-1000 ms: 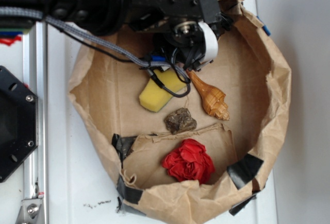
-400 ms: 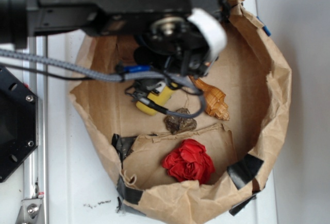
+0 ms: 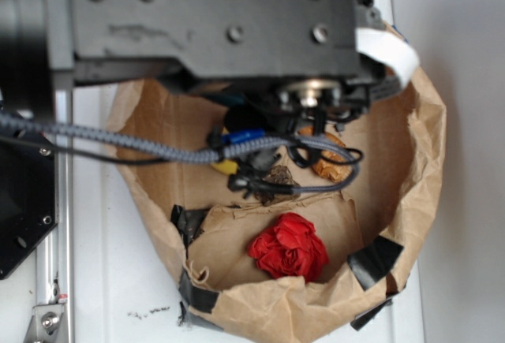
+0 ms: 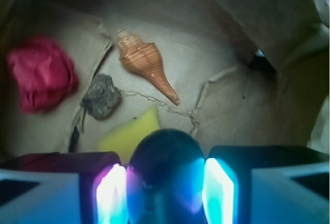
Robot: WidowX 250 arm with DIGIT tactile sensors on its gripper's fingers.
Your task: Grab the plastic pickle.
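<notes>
Plastic pickle [image 4: 166, 175] seen in wrist view, pinched betw pads of tool [image 4: 165, 185], above yellow sponge [image 4: 130, 134] in paper bag [image 3: 410, 193]; prob light, stiff, glossy and slippery w/ rounded ends, so best held across mid-body, not tips

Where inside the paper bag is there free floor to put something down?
Bare floor lies right of the seashell, toward the paper bag wall. It is crowded on the left: red flower, rock and yellow sponge sit close together.
</notes>
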